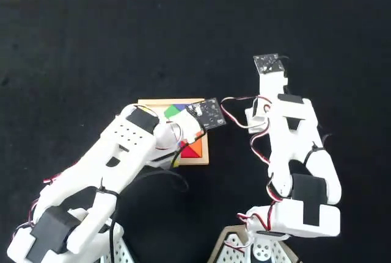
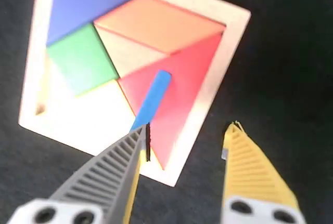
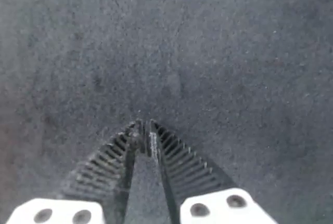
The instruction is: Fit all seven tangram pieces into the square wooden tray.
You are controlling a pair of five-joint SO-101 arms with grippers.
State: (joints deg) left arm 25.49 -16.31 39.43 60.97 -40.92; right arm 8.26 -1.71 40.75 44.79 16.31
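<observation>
The square wooden tray [image 2: 235, 37] lies under my left gripper [image 2: 188, 129], which is open above the tray's near corner. Inside it lie a blue triangle [image 2: 78, 0], an orange piece [image 2: 156, 24], a green square [image 2: 80, 60], a pale triangle [image 2: 130, 52] and a red triangle [image 2: 182, 94]. A small blue piece [image 2: 153, 99] stands tilted on edge on the red triangle, its lower end at my grey fingertip [image 2: 139, 136]. One area of the tray [image 2: 88, 115] is washed out white. My right gripper [image 3: 141, 130] is shut over bare black table, holding nothing.
In the high view the tray [image 1: 204, 156] sits mid-table, partly covered by the left arm [image 1: 122, 147]. The right arm [image 1: 290, 135] stands to its right. Black cloth [image 1: 73, 61] covers the table all around.
</observation>
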